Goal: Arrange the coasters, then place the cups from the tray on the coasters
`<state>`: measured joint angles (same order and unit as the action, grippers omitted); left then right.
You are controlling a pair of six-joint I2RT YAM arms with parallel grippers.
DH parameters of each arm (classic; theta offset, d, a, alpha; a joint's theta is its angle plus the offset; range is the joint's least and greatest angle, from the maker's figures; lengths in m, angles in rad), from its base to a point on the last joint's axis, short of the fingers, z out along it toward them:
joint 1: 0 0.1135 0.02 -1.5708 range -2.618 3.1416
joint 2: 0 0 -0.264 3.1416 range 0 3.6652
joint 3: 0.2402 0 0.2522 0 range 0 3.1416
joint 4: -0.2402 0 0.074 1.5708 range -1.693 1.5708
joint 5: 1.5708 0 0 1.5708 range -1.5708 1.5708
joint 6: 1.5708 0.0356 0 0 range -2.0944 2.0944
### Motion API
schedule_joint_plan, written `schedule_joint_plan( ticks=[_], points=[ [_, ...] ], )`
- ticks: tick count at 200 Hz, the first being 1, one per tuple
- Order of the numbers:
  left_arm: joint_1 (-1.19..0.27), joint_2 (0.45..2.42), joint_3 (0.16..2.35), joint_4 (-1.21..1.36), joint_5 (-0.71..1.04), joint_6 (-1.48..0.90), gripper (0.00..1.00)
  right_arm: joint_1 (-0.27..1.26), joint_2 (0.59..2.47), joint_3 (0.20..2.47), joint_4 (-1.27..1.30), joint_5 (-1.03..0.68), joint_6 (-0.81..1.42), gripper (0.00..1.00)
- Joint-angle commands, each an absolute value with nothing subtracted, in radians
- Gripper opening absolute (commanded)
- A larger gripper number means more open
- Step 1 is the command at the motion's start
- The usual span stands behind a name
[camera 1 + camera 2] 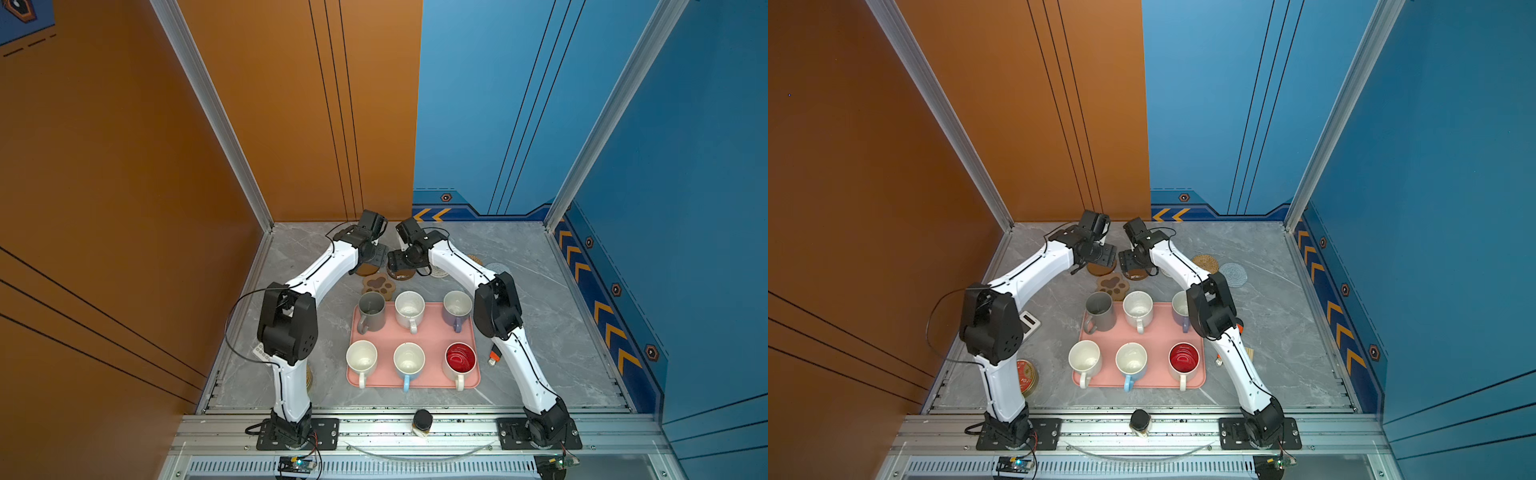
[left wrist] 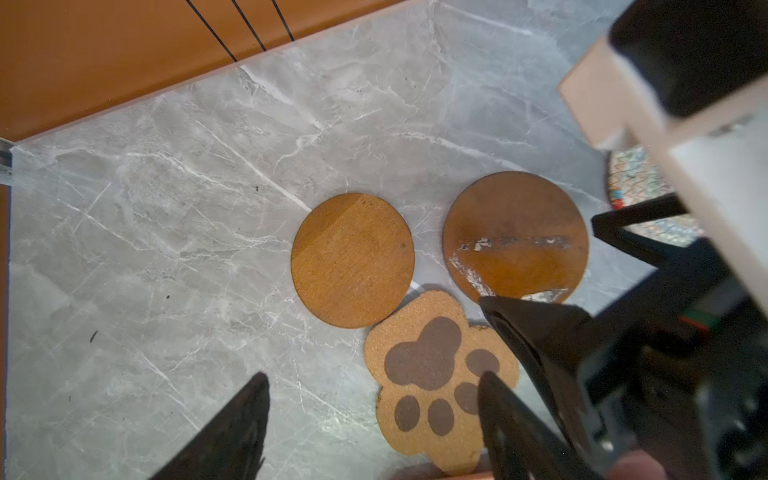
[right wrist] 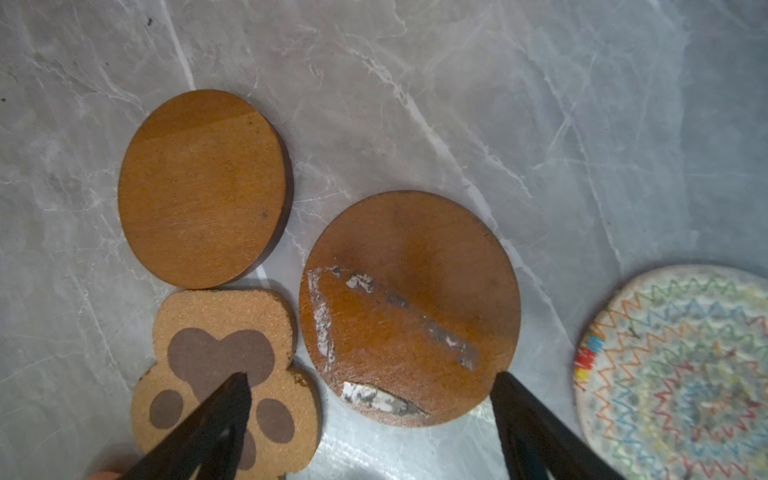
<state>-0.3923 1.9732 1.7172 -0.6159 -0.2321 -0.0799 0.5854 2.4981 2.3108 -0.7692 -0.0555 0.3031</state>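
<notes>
Both pincers open, empty. Right pincer (image 3: 370,375) straddles scuffed brown round coaster (image 3: 409,307); left pincer (image 2: 372,376) nearer plain brown disc coaster (image 2: 352,259), cork paw-shaped coaster (image 2: 424,361) touching it.

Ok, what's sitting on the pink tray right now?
Six upright mugs stand on the tray: grey mug, white mug, lavender mug at the back; cream mug, blue-handled mug, red-lined mug in front. The tray floor under each is covered.
</notes>
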Motion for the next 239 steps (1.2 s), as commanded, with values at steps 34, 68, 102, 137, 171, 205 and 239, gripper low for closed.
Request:
schedule_joint_plan(
  ticks=[34, 68, 102, 137, 171, 205, 239],
  points=[
    [-0.359, 2.145, 1.894, -0.680, -0.264, -0.036, 0.80, 0.596, 2.545, 2.390, -0.828, -0.053, 0.284, 0.91],
    [-0.347, 2.226, 1.965, -0.687, -0.244, -0.025, 0.79, 0.600, 2.567, 2.402, -0.831, -0.058, 0.289, 0.91],
    [-0.341, 2.289, 2.014, -0.706, -0.241, -0.022, 0.80, 0.599, 2.580, 2.408, -0.836, -0.054, 0.290, 0.91],
    [-0.333, 2.334, 2.044, -0.706, -0.222, -0.020, 0.79, 0.600, 2.590, 2.411, -0.840, -0.057, 0.293, 0.91],
    [-0.330, 2.379, 2.075, -0.712, -0.213, -0.020, 0.79, 0.600, 2.599, 2.413, -0.841, -0.059, 0.292, 0.91],
    [-0.328, 2.417, 2.110, -0.722, -0.224, -0.020, 0.79, 0.599, 2.618, 2.445, -0.860, -0.073, 0.278, 0.92],
    [-0.317, 2.445, 2.123, -0.725, -0.222, -0.022, 0.78, 0.599, 2.634, 2.461, -0.871, -0.086, 0.276, 0.92]
  ],
)
